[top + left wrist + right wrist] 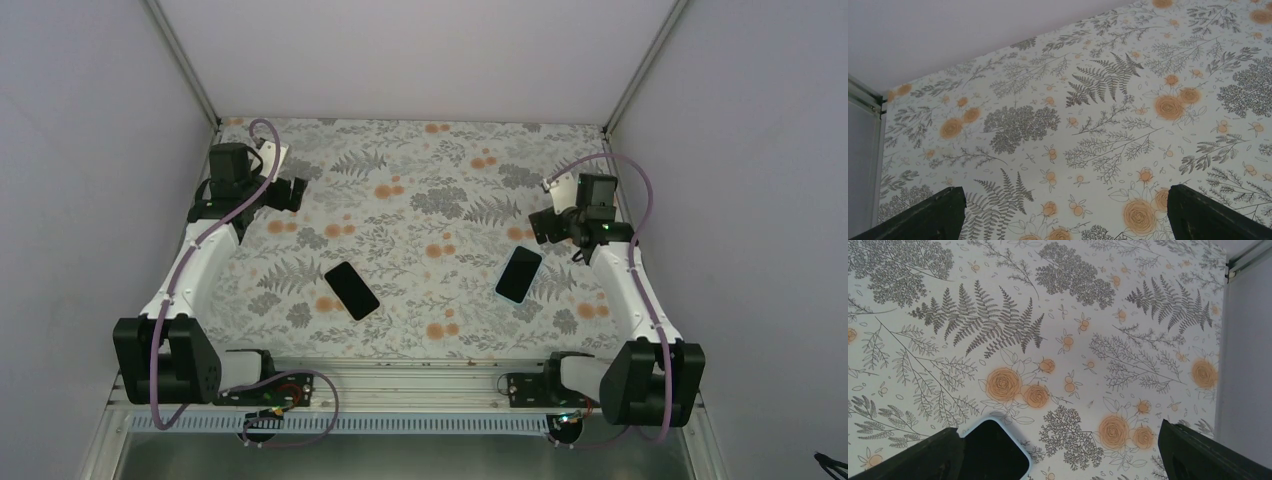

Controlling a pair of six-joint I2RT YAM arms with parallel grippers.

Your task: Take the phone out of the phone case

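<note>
The phone (351,290) lies flat and bare on the floral surface (420,170), left of centre. The light-blue case (518,274) lies well apart to its right, dark side up. The left tool (292,192) hovers near the far left corner, jaws spread wide and holding nothing. The right tool (541,227) hangs just beyond the case, also spread wide and holding nothing. In the right wrist view the case's corner (993,447) shows beside the left finger (923,457).

White-black arms (195,265), purple cables (649,200)
</note>
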